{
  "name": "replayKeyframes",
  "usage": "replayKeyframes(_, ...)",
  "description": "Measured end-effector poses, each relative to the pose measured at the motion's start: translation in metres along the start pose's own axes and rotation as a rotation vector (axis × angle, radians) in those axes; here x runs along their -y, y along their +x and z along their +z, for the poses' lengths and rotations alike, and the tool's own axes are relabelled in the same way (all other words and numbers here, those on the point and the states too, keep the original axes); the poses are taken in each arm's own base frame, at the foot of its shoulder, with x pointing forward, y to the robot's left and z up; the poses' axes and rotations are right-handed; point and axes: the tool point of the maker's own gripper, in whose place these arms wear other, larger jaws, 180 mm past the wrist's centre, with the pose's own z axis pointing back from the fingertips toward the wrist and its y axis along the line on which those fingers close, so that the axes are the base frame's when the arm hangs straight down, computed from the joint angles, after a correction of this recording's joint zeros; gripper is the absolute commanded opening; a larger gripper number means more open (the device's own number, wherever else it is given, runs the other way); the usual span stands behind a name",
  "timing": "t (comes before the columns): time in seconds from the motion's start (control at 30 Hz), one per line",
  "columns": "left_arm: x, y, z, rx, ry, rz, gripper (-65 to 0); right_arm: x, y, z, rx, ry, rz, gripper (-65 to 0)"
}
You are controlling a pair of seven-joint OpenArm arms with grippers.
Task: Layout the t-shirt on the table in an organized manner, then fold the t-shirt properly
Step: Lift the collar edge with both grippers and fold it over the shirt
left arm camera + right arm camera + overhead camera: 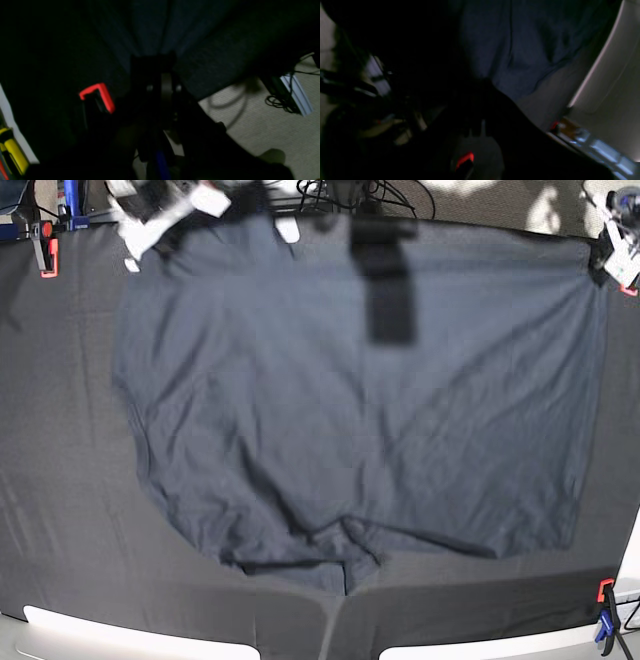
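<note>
The dark grey t-shirt (350,410) lies spread wide over the table (60,480), with wrinkles and a bunched fold at its near edge. Its far edge is lifted at both ends. At the far right corner my left gripper (612,252) is shut on the cloth. In the left wrist view the t-shirt (155,30) fans out from the left gripper (153,58). My right gripper (165,215), blurred, holds the far left corner. The right wrist view shows the t-shirt (510,50) hanging from the dark right gripper (480,83).
An orange clamp (45,255) grips the table's far left edge, and another clamp (605,610) sits at the near right. A dark blurred shape (385,280) overlaps the shirt's far middle. Past the table edge lie carpet (262,125) and cables (277,102).
</note>
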Motion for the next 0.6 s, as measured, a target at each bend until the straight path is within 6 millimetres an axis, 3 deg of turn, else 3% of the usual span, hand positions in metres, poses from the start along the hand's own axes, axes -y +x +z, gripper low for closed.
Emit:
replayKeyframes(0.17, 0.012, -0.004, 0.008, -0.019, -0.027, -0.023, -65.0, -0.020, -0.002, 0.015, -0.013, 0.035, 0.020, -65.0)
replayKeyframes(0.3, 0.022, 0.004, 0.016, -0.013, -0.049, -0.057, -65.0, -0.022, -0.005, 0.021, -0.028, 0.018, 0.034, -65.0)
replayKeyframes(0.47, -0.001, 0.020, 0.023, 0.032, 0.019, -0.051, -65.0, 0.000, -0.013, 0.017, -0.053, -0.075, -0.038, -65.0)
replayKeyframes(0.6, -0.039, 0.032, 0.035, 0.097, 0.140, 0.032, -65.0, 0.024, -0.032, 0.003, -0.090, -0.115, -0.155, -65.0)
